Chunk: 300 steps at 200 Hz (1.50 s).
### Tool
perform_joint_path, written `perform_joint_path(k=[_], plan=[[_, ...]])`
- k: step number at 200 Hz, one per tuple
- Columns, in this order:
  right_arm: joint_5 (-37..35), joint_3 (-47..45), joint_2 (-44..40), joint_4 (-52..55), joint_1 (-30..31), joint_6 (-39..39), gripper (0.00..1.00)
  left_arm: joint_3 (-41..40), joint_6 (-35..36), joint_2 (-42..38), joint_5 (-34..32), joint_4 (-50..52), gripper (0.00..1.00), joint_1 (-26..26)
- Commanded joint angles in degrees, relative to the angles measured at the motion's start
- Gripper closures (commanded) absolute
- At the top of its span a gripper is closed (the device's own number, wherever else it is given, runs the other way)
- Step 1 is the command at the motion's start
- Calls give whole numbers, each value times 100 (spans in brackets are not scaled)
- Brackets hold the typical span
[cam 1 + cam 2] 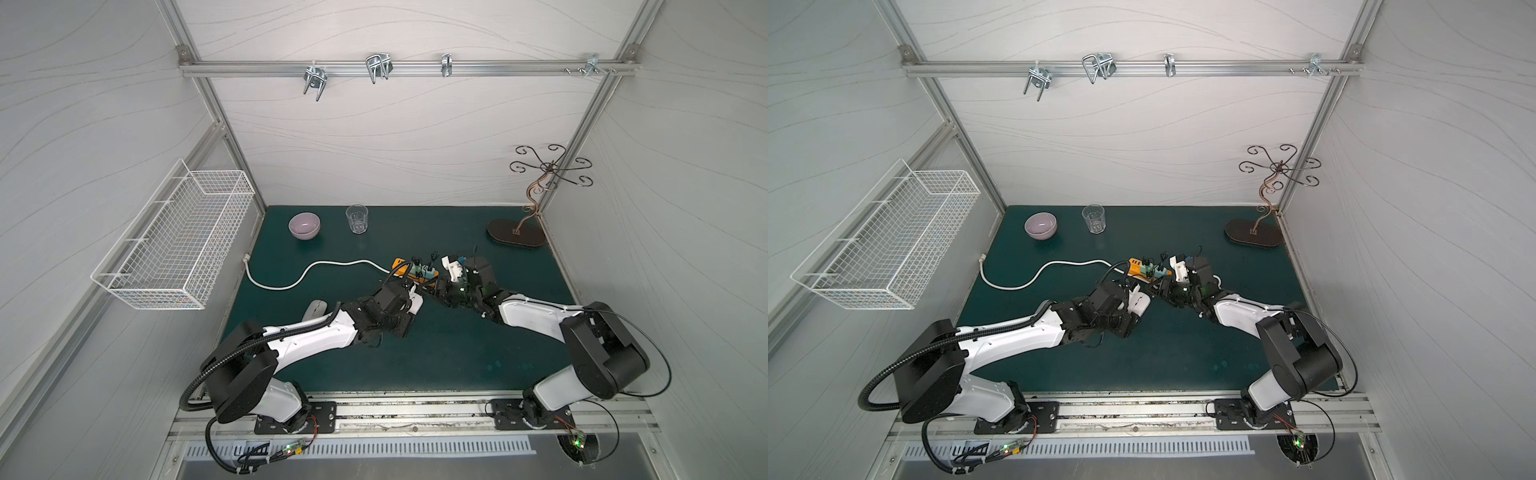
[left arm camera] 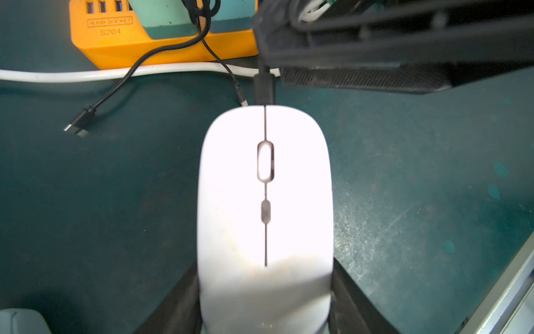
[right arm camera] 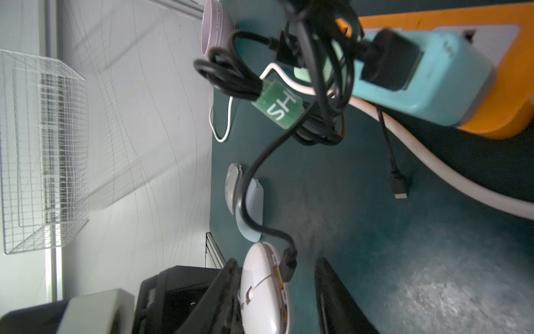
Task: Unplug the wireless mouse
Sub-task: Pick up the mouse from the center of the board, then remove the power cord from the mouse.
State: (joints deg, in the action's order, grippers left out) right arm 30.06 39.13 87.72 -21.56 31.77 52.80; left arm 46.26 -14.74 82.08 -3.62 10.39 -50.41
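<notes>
left gripper jaws clamped on rear flanks of wireless mouse, mid-worktop, just short of orange power strip, mouse glossy white, scroll wheel, centre seam, black plug seated in its nose, right gripper jaws apart, straddling plug

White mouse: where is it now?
In both top views the white mouse is near the middle of the green mat, clamped in the left gripper, nose toward the orange power strip, black plug in its front end.
</notes>
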Motion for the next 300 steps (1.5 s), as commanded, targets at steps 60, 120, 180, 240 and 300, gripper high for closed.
perform_joint_path(k=[60,120,180,240,300], plan=[[57,165,235,-474,144,252,67,-29,-277,-342,-65,-347,44,-6],[51,238,348,-601,179,327,75,-78,-317,-396,-69,-354,44,-5],[52,305,461,-699,222,465,86,-104,-352,-474,-156,-370,44,-6],[66,304,462,-795,268,498,91,-126,-398,-474,-260,-465,44,-5],[-6,355,509,-806,275,456,100,-108,-442,-483,-110,-381,44,-7]])
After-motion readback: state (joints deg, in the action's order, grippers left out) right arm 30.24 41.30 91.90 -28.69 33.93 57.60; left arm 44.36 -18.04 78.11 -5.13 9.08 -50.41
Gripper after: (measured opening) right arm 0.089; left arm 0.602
